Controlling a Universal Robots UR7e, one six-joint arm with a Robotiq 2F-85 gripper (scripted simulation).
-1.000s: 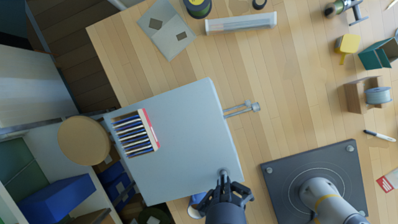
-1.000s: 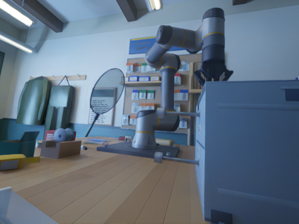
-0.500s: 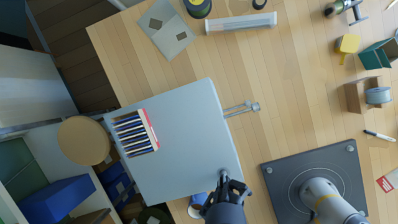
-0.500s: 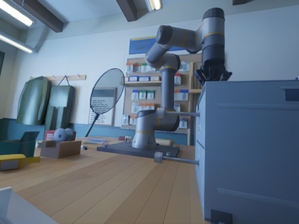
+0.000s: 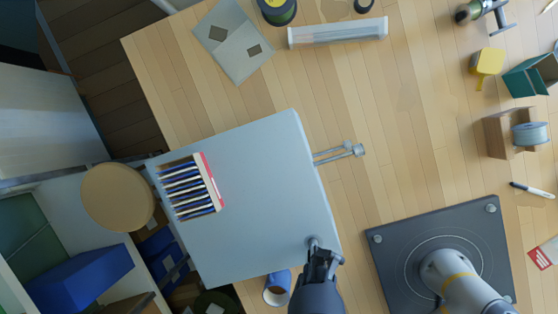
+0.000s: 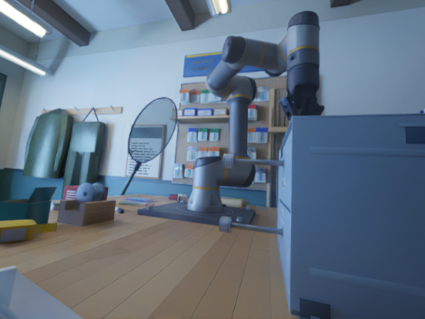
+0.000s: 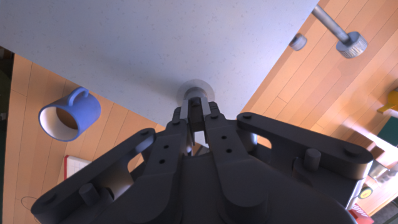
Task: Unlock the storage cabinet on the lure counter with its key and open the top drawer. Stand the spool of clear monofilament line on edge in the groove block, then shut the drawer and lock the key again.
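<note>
The key (image 7: 195, 103) stands in a round lock on top of the grey storage cabinet (image 5: 248, 196), near its front corner, and is held in my closed gripper (image 7: 195, 108), which reaches down onto it (image 5: 314, 248). Both drawers are shut, their bar handles (image 5: 342, 151) sticking out over the counter. The spool of clear line (image 5: 529, 133) stands on edge in the wooden groove block (image 5: 501, 132) at the counter's right side. In the second side camera my gripper (image 6: 302, 106) sits at the cabinet's top edge.
My arm's dark base plate (image 5: 440, 248) lies right of the cabinet. A blue mug (image 5: 277, 288) stands upright by the cabinet's corner. A rack of lures (image 5: 189, 186) sits on the cabinet top. A marker (image 5: 532, 190), a yellow block and a teal box lie at the right.
</note>
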